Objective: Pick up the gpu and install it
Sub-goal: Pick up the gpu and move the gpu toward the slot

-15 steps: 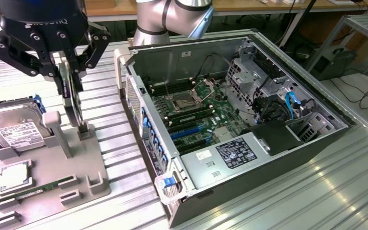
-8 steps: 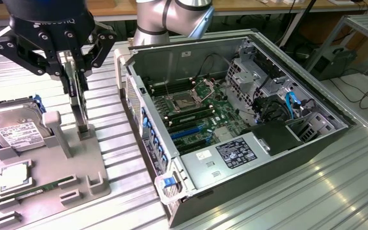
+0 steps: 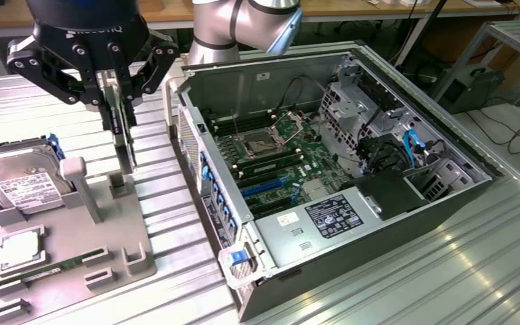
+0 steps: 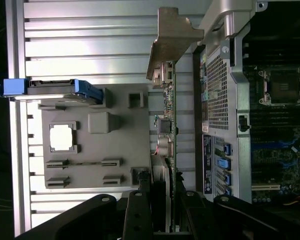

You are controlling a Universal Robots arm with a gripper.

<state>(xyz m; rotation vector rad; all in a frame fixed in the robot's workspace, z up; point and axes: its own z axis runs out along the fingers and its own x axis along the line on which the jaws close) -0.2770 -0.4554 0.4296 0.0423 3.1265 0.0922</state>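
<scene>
The gpu hangs upright and edge-on, thin and dark, between the black fingers of my gripper, which is shut on its upper part. Its lower end hangs in the air, well above the table and beside the grey fixture. In the wrist view the gpu runs as a narrow green edge from my gripper out to its silver end bracket. It lies between the grey fixture and the side of the open computer case.
The open computer case lies to the exterior view's right of the gripper, its motherboard with blue slots exposed. On the fixture sit a hard drive in a blue carrier, a processor chip and a memory stick.
</scene>
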